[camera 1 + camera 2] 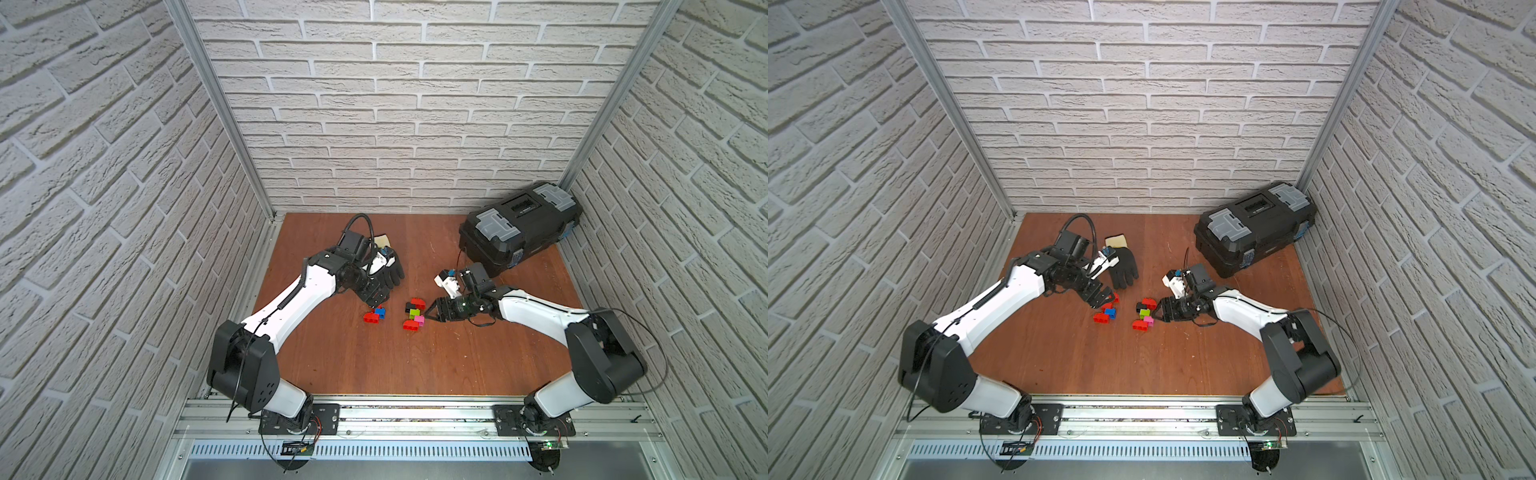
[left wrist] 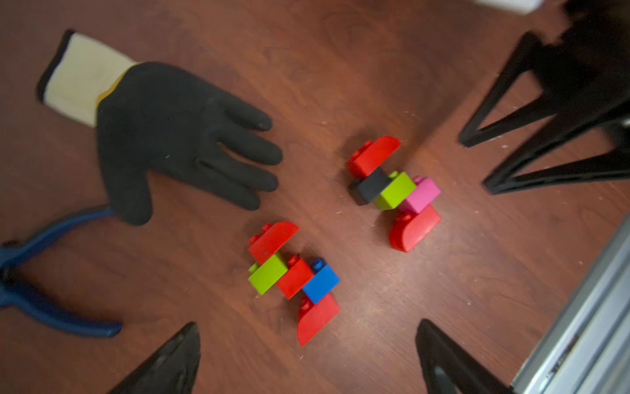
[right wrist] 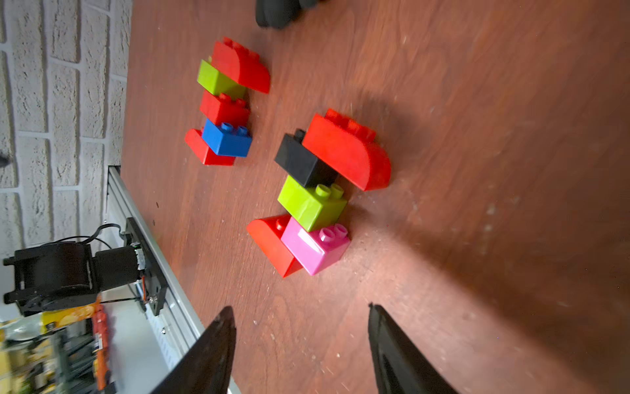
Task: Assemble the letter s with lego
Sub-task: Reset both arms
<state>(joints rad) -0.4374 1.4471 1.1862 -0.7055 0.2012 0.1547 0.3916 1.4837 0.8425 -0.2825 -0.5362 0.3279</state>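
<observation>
The lego lies in two joined groups on the brown table. The left group [image 1: 374,314] [image 2: 293,279] [image 3: 225,109] has red, lime green and blue bricks with a curved red piece at each end. The right group [image 1: 414,314] [image 2: 392,191] [image 3: 317,191] runs curved red, black, lime green, pink, curved red. My left gripper [image 1: 376,305] [image 2: 306,325] hovers open just above the left group, holding nothing. Just right of the pink brick, my right gripper [image 1: 430,314] [image 3: 300,307] has its jaws apart with only bare table between them.
A black glove [image 1: 388,270] [image 2: 177,136] with a cream cuff lies behind the left group. Blue-handled pliers [image 2: 41,273] lie beside the glove. A black toolbox [image 1: 519,232] stands at the back right corner. A metal rail [image 1: 415,415] runs along the table's front edge.
</observation>
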